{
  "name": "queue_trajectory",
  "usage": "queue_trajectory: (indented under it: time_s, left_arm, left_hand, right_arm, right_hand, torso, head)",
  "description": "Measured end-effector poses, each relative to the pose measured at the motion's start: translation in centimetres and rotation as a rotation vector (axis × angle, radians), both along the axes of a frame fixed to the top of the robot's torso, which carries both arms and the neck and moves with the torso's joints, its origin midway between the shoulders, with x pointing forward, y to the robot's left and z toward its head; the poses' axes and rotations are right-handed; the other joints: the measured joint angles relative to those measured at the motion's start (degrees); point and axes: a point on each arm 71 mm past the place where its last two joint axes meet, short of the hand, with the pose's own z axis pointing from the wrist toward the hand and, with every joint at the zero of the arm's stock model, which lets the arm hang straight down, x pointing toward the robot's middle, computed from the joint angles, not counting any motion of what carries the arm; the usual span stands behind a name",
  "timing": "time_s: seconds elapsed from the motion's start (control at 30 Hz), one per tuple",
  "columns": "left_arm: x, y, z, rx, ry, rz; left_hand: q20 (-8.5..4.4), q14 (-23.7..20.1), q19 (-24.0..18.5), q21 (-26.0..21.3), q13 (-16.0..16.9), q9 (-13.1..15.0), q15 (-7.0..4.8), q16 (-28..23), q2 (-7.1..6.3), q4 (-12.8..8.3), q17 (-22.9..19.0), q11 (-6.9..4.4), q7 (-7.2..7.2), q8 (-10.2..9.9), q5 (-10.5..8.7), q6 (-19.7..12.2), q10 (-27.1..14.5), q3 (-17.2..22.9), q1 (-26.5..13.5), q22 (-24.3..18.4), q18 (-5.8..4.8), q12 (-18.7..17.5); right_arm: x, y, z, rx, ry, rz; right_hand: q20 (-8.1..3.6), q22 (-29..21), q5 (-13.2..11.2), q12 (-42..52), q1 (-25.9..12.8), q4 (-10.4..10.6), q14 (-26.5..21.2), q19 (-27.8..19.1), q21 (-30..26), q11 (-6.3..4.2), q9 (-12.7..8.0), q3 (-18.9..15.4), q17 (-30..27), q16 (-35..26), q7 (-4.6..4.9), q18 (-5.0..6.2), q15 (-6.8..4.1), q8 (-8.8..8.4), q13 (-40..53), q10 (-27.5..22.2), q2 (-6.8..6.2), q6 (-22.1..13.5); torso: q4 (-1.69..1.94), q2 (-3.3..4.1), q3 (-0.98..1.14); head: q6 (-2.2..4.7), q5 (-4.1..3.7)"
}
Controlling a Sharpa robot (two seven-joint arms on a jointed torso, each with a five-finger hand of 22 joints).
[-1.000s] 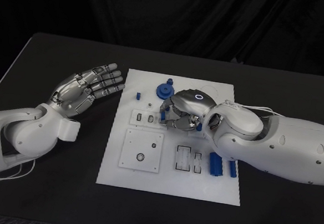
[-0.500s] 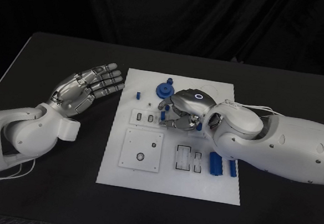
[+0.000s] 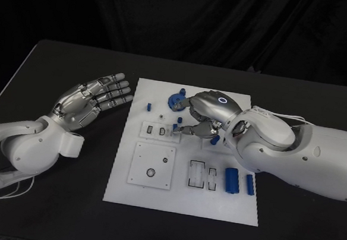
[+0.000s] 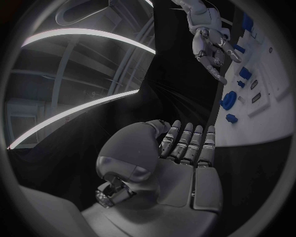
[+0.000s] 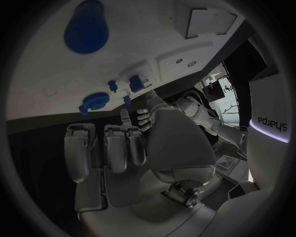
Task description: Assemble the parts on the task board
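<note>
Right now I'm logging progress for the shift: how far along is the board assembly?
Early. Loose blue bars lie at the task board's right edge, and the rectangular slots beside them look unfilled. The right hand works over small blue parts near the round blue piece; whether it holds one is unclear. The left hand waits open.

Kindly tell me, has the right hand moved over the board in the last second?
Yes: the right hand has shifted slightly toward the far right of the task board, a finger now reaching over the round blue part.
</note>
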Motion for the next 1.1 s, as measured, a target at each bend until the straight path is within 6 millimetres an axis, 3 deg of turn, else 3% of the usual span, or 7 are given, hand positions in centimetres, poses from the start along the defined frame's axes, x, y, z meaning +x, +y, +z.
queue_trajectory:
  time_s: [0.33, 0.47, 0.6, 0.7, 0.83, 0.9, 1.1]
  left_arm:
    - [-0.7, -0.2, 0.7, 0.022, -0.017, 0.013]
    - [-0.3, -0.5, 2.0, 0.043, -0.049, 0.032]
    - [0.0, -0.8, 3.2, 0.072, -0.076, 0.056]
    - [0.6, -0.9, 4.2, 0.107, -0.096, 0.075]
    - [1.4, -1.8, 5.1, 0.172, -0.106, 0.082]
    - [1.8, -2.2, 5.5, 0.217, -0.11, 0.079]
    - [2.4, -3.9, 5.4, 0.377, -0.128, 0.043]
  left_hand:
    - [0.18, 5.11, 7.83, 5.22, 0.05, 0.18, 0.71, 5.75, -1.22, -1.37, 1.6, 0.55, 0.58, 0.41, 0.0, 1.02, 0.56, 1.37, -1.22, 2.4, -0.88, 1.69]
    - [-0.28, 11.5, 16.93, 12.6, 0.05, 0.12, 1.14, 12.74, -2.09, -2.16, 3.75, 1.0, 0.6, 0.45, -0.77, 0.4, 1.64, 1.49, -2.09, 6.02, -1.81, 3.77]
    - [-1.3, 15.68, 21.01, 18.54, 0.47, 0.09, -0.24, 19.19, -2.56, -2.36, 6.14, 1.38, 0.63, 0.45, -1.91, 0.44, 4.01, 1.06, -2.56, 9.34, -1.81, 6.16]
    - [-2.41, 18.63, 22.9, 25.84, 2.21, 0.13, -1.38, 27.9, -2.59, -2.2, 10.34, 1.13, 1.66, 0.45, -2.52, 1.47, 8.12, 0.54, -2.59, 13.82, -1.81, 10.44]
    - [-3.42, 24.2, 24.89, 38.34, 7.3, 0.85, -3.87, 43.05, -4.05, 0.15, 18.32, -1.42, 2.68, 1.99, -5.23, 6.45, 16.98, -1.23, -3.65, 21.64, -1.39, 20.0]
    - [-3.96, 25.92, 24.35, 44.35, 9.59, 1.35, -5.21, 48.59, -4.95, 4.1, 21.49, -2.87, 3.2, 3.2, -9.06, 10.11, 19.8, -3.47, -4.85, 25.59, -0.19, 23.33]
    - [-4.83, 33.89, 24.76, 54.52, 13.99, 2.05, -7.98, 56.59, -2.26, 7.27, 27.98, -6.11, 3.84, 5.24, -13.81, 15.95, 28.47, -10.19, -7.69, 31.91, 1.41, 28.39]
  right_arm:
    - [0.6, -1.7, 3.1, 0.092, -0.037, -0.003]
    - [1.3, -3.6, 3.6, 0.136, -0.025, -0.034]
    - [2.3, -6.1, 3.6, 0.175, -0.003, -0.078]
    - [2.7, -8.1, 3.4, 0.213, 0.024, -0.109]
    - [2.8, -10.8, 2.7, 0.27, 0.062, -0.155]
    - [2.8, -11.9, 2.3, 0.303, 0.079, -0.175]
    - [2.6, -14.1, 1.4, 0.412, 0.133, -0.232]
  right_hand:
    - [0.0, -0.01, 0.0, 0.0, -0.47, 4.53, 0.0, 0.0, -0.28, 0.0, -0.6, -0.21, -0.01, 0.0, 0.02, 0.01, 0.0, -0.02, 0.0, 0.0, -0.98, 2.22]
    - [0.0, -0.01, 0.05, 0.0, 1.69, 4.56, 0.0, 0.0, -0.28, 0.0, -0.56, 0.56, -0.01, 0.0, 0.37, 0.0, 0.0, 1.37, 0.0, 0.0, 1.28, 5.24]
    - [0.0, -0.01, 2.28, 0.0, 2.39, 4.36, 0.02, 0.0, -0.28, 0.34, -0.11, 1.24, -0.01, 0.0, 0.65, 0.0, 0.09, 3.05, 0.0, -0.22, 3.43, 9.26]
    - [0.7, -0.01, 0.36, 0.0, 1.09, 5.58, 0.0, -0.09, -0.48, 1.26, 0.35, 0.31, -0.01, 0.0, 0.73, 0.01, 1.04, 4.23, -0.01, -0.22, 3.95, 12.24]
    - [0.73, -0.02, -0.04, 0.0, -3.35, 6.75, 0.0, -0.12, -0.65, 1.25, 0.75, -0.84, -0.01, 0.0, 0.03, 0.0, 1.04, 5.2, 0.0, -0.22, 6.07, 14.57]
    - [0.73, -0.02, 0.15, 0.0, -4.33, 6.75, 0.0, -0.12, -0.65, 1.25, 0.94, -0.84, -0.01, 0.0, -0.14, 0.01, 1.04, 5.53, -0.01, -0.22, 7.05, 15.19]
    - [0.72, -0.02, 10.58, -0.04, -4.46, 6.57, 0.0, -0.33, -7.73, 0.81, 1.76, -1.87, -0.02, -4.8, -0.72, 1.06, 0.61, 6.99, -0.01, -0.22, 8.31, 15.83]
  torso:
    - [-0.24, -0.68, 0.19]
    - [-0.23, -1.22, 0.35]
    - [-0.25, -1.77, 0.59]
    - [-0.35, -2.44, 0.81]
    - [-0.63, -3.79, 1.22]
    - [-0.77, -4.47, 1.4]
    - [-1.22, -6.24, 2.04]
  head:
    - [2.32, 0.78]
    - [3.08, 0.97]
    - [3.57, 1.23]
    - [3.86, 1.58]
    - [3.34, 2.04]
    - [3.02, 2.32]
    - [1.47, 3.32]
